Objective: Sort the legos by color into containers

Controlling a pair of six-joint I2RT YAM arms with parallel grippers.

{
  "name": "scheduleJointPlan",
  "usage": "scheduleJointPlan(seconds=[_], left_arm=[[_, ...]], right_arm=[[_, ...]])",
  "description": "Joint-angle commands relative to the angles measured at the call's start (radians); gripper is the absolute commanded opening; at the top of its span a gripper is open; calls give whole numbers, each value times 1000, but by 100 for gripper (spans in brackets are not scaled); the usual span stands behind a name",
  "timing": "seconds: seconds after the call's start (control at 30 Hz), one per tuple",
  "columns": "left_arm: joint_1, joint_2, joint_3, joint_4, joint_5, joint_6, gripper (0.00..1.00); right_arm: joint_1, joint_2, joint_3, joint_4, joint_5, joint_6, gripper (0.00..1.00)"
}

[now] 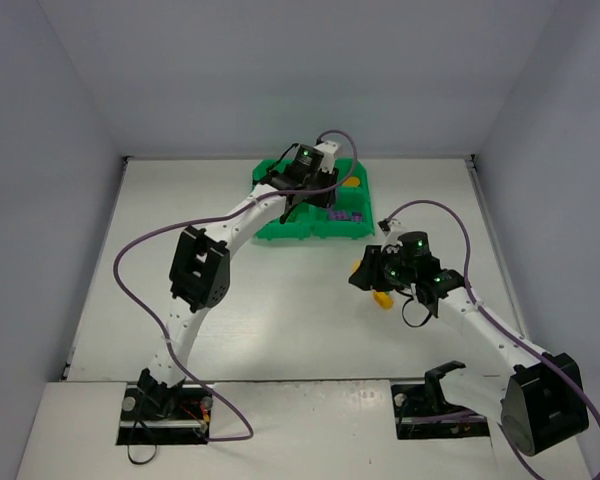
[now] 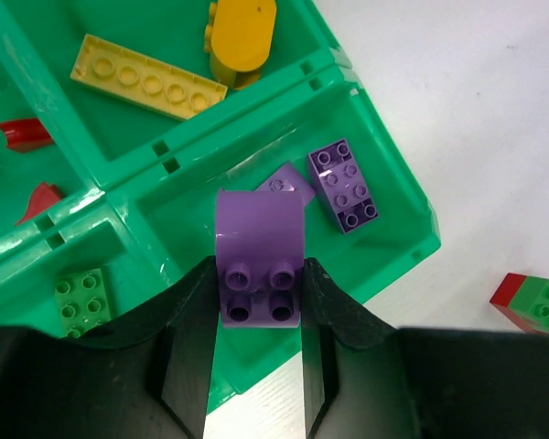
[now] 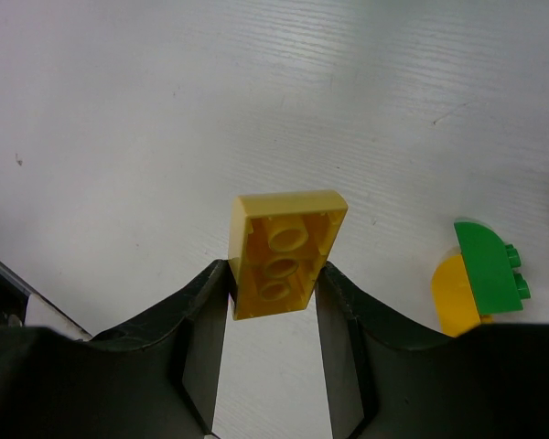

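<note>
Left gripper [image 2: 256,311] was pinching a purple curved brick [image 2: 259,265] between its 2 fingers, studs toward the wrist camera, over one corner compartment of the green bin tray [image 2: 256,110] and close to that compartment's outer wall. The brick hung clear of the floor. That compartment already had a purple 2x4 brick [image 2: 344,186] and a small purple slanted piece [image 2: 288,180] lying next to each other.

The other 3 compartments from the left wrist view:
- next to the purple one, a long yellow plate [image 2: 148,77] and a rounded orange-yellow piece [image 2: 242,32]
- diagonally across from the purple one, a couple of red pieces [image 2: 23,133], only partly in frame
- on the purple one's other side, a green brick longer than 2x2

Outside the tray, a red-and-green brick [image 2: 535,304] sat on the white surface [image 3: 165,110], just beyond the purple compartment's corner.

Right gripper [image 3: 273,274] was clamped on a yellow brick [image 3: 284,247] with its hollow underside facing the wrist camera – 3 round tubes visible. It hung above bare surface, well apart from the tray; in the top view it was to the right of the tray and nearer the arm bases. A rounded green-and-yellow piece [image 3: 480,279] lay on the surface near it, off to the side and not touching.
</note>
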Motion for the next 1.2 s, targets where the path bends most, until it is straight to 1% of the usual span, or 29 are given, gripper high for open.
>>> scheduleJointPlan(seconds=[0.0, 0.07, 0.1, 0.2, 0.23, 0.33, 0.4, 0.43, 0.5, 0.63, 0.67, 0.7, 0.73, 0.77, 0.8, 0.87, 0.9, 0.97, 1.0, 1.17], left_arm=[[-9, -37, 72, 64, 8, -14, 22], [-9, -34, 74, 66, 11, -19, 35], [-9, -34, 75, 63, 13, -20, 44], [-9, -43, 94, 46, 19, -20, 59], [-9, -54, 104, 37, 21, -20, 67], [-7, -84, 130, 8, 18, -17, 76], [-7, -115, 131, -9, 7, -16, 77], [-6, -156, 125, -15, -1, -14, 77], [0, -208, 85, -28, -31, -13, 77], [43, -400, -52, -46, -96, -23, 77], [68, -434, -131, -46, -105, -33, 77], [80, -512, -176, -44, -120, -34, 77], [91, -552, -220, -40, -126, -33, 77], [108, -589, -306, -40, -139, -31, 77], [115, -664, -349, -40, -156, -31, 77], [131, -738, -430, -47, -194, -27, 77], [138, -808, -514, -49, -209, -27, 78], [157, -876, -596, -46, -217, -30, 78], [166, -937, -666, -48, -219, -34, 78], [181, -1095, -846, -43, -229, -92, 78]], right_arm=[[8, 2, 43, 26, -9, -4, 0], [8, 6, 51, 26, -11, -4, 0], [8, 6, 54, 24, -12, -6, 0], [8, 4, 69, 24, -12, -9, 0], [8, 7, 74, 24, -9, -11, 0], [8, 13, 86, 24, -9, -18, 0], [10, 18, 103, 24, -9, -24, 0], [11, 28, 114, 24, -11, -35, 0], [16, 54, 160, 24, -8, -47, 0], [34, 134, 281, 26, 6, -89, 0], [39, 154, 307, 29, 11, -98, 0], [45, 189, 357, 30, 14, -104, 0], [45, 208, 379, 37, 15, -110, 0], [45, 240, 399, 40, 14, -115, 0], [45, 257, 440, 41, 14, -119, 0], [47, 303, 476, 44, 21, -132, 0], [47, 315, 493, 46, 26, -135, 0], [47, 360, 539, 50, 34, -141, 0], [45, 374, 555, 50, 43, -139, 0], [45, 476, 664, 64, 86, -144, 0]])
